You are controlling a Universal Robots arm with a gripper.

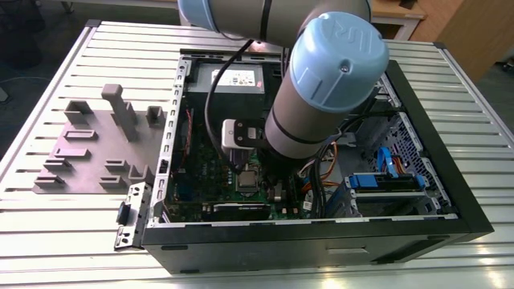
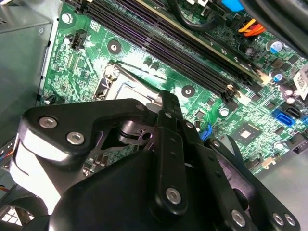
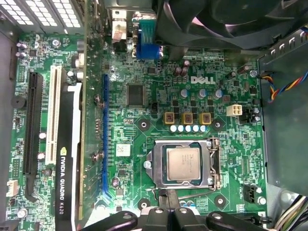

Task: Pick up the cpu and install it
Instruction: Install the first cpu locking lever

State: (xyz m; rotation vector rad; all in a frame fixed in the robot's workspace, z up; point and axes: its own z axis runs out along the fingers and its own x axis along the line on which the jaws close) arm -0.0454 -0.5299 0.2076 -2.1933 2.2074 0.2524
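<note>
- The gripper (image 3: 171, 202) is seen clenched with nothing grasped, poised just over one edge of the socket frame (image 3: 155, 166).
- The cpu (image 3: 183, 163) is seated flat inside that frame on the motherboard (image 3: 144, 106).
- Risk: if the cpu is pressed off-centre, it could probably be tilted and the socket contacts bent.
- Surroundings: the socket is hemmed in by the graphics card (image 3: 67, 173), the fan (image 3: 231, 24) and loose cables (image 3: 284, 86); arm clearance is narrowed by the computer case (image 1: 321, 238).
</note>
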